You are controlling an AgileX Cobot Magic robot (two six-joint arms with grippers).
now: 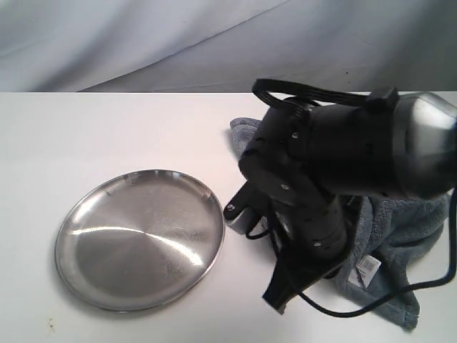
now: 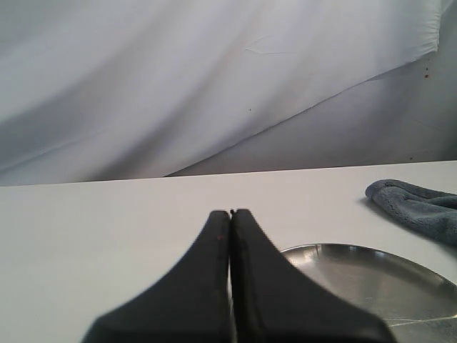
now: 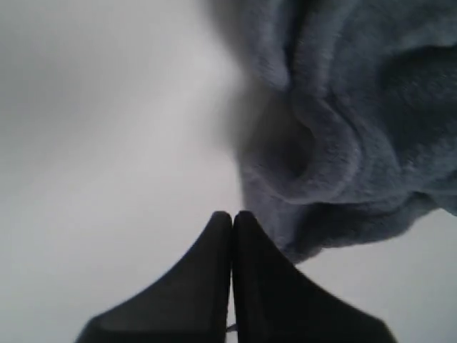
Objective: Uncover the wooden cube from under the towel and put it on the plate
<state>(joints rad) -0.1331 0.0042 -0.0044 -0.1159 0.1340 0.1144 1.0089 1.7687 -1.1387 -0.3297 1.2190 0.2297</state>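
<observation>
Both pairs of fingers are shut on nothing: the right gripper (image 3: pixel 232 214) is held low at the edge of the towel (image 3: pixel 357 121), presumably to peel it off the unseen wooden cube, while the left gripper (image 2: pixel 230 212) is held near the bare plate (image 2: pixel 371 275).

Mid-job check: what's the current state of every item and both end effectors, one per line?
Plate: flat on the table, empty.
Towel: crumpled in a heap on the table, not lifted.
Wooden cube: not visible in any view.
Left end effector: shut, holding nothing.
Right end effector: shut, holding nothing, tips beside the towel's edge.
</observation>
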